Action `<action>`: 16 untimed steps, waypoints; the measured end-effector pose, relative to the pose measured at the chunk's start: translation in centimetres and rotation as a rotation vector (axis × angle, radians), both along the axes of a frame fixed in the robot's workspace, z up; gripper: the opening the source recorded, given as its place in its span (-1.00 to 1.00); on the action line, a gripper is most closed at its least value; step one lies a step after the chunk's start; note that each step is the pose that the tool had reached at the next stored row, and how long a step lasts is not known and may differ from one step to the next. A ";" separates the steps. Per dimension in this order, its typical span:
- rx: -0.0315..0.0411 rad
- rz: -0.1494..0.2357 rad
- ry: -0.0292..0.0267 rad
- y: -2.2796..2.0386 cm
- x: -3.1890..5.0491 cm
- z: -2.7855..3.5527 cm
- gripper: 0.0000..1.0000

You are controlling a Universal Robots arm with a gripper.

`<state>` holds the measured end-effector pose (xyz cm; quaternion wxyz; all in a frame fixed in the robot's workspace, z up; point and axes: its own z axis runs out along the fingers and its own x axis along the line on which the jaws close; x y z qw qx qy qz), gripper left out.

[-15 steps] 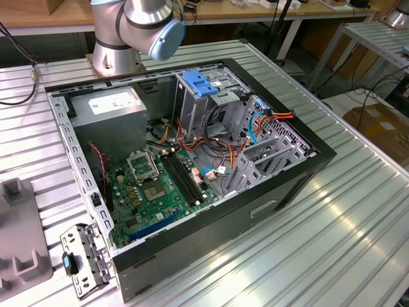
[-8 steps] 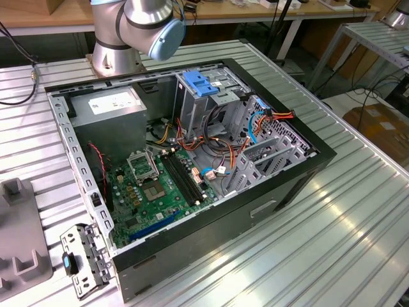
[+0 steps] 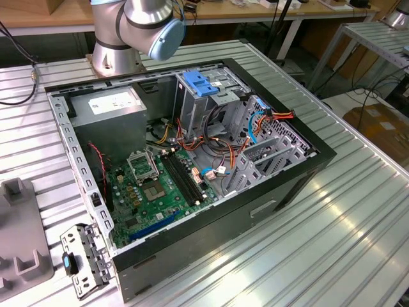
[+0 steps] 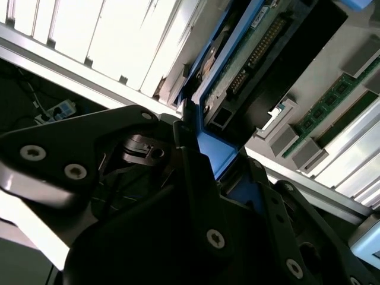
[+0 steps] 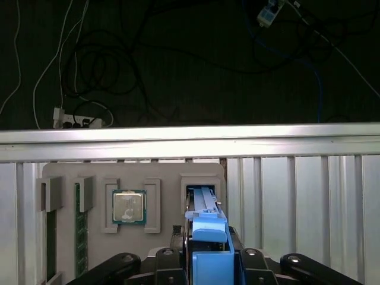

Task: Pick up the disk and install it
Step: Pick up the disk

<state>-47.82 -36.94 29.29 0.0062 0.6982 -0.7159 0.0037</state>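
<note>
Second wrist view: dk disk (image 4: 279, 71), blue-framed

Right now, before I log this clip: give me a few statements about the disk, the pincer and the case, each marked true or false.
1. The pincer is closed on the disk, gripping its blue carrier. True.
2. The disk sits inside the computer case. False: in the first wrist view it stands on edge at the grey tray, in the pincer.
3. A processor chip lies in a pocket of the grey tray. True.
4. The computer case is closed up. False: in the exterior view its side is open and the motherboard shows.
</note>
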 end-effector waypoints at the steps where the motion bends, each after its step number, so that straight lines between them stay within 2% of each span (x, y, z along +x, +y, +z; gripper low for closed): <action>1: -0.0014 0.001 -0.0002 0.00 0.03 -0.01 -0.25; 5: -0.0054 0.002 -0.0005 0.00 0.21 -0.06 -0.25; 16: -0.0053 0.026 -0.0013 0.02 0.32 -0.10 -0.25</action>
